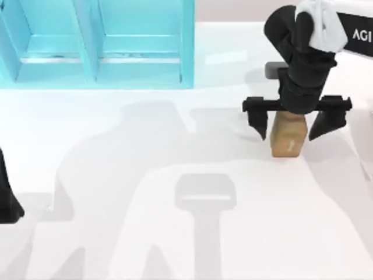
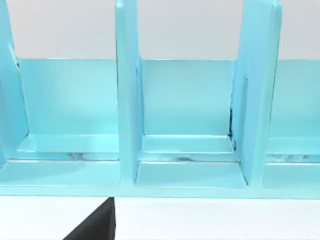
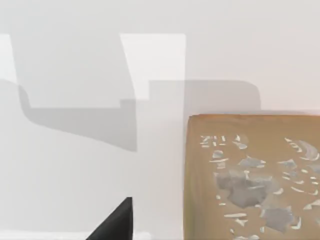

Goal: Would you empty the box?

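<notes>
hovering over a tan box on the bench

hanging above the right half of the white bench point(image 1: 145, 245), our right end effector point(image 1: 294, 125) sits spread wide, one dark finger point(image 1: 257, 123) on each side of a tan box point(image 1: 288, 135) and neither finger touching it. from above, the arm's black wrist covers the far end of the box, so we see just its near part poking out below the crossbar. the box rests on the bench, well to the right of the blue rack point(image 1: 99, 44) that stands along the far edge at the left. a small grey thing point(image 1: 275, 70) peeks out behind the right arm; too much of it is covered for us to say what it is.

our right wrist view catches one corner of the box point(image 3: 252, 175), its top printed with pale grey and white marks we cannot read, the rest cut off by the frame. a black fingertip point(image 3: 116, 223) juts in beside it, apart from the box.

our left arm point(image 1: 7, 201) sits parked at the bench's left edge, mostly out of frame. its wrist view faces the rack's point(image 2: 185, 100) open compartments, with a sliver of black finger point(image 2: 97, 226) at the edge; we cannot tell whether our left end effector is apart or together.
</notes>
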Robot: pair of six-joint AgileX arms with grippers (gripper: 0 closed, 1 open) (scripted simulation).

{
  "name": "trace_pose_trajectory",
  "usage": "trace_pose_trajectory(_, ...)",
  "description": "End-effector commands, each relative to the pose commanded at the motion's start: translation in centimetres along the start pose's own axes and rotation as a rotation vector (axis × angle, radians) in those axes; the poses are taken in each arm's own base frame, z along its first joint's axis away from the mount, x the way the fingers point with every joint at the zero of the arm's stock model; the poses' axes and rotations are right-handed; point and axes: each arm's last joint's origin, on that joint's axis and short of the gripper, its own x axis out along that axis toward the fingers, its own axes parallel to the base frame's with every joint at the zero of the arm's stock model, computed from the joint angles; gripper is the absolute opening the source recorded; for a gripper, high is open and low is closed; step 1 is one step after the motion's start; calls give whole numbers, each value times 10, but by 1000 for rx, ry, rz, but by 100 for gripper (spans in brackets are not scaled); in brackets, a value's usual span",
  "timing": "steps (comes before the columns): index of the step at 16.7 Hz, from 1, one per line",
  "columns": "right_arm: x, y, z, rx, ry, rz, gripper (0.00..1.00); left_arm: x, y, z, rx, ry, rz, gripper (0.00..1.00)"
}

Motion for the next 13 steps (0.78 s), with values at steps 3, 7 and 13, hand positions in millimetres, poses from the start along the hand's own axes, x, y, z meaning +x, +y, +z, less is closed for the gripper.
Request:
trace_pose_trajectory(3,0,0,0,0,0,0,100,0,0,0,0,0,0,100)
trace_pose_trajectory(7,-1,-1,0,2,0,0,100,0,0,0,0,0,0,100)
trace_pose_trajectory(13,-54,1,2,1,10,-3,100,0,0,0,0,0,0,100)
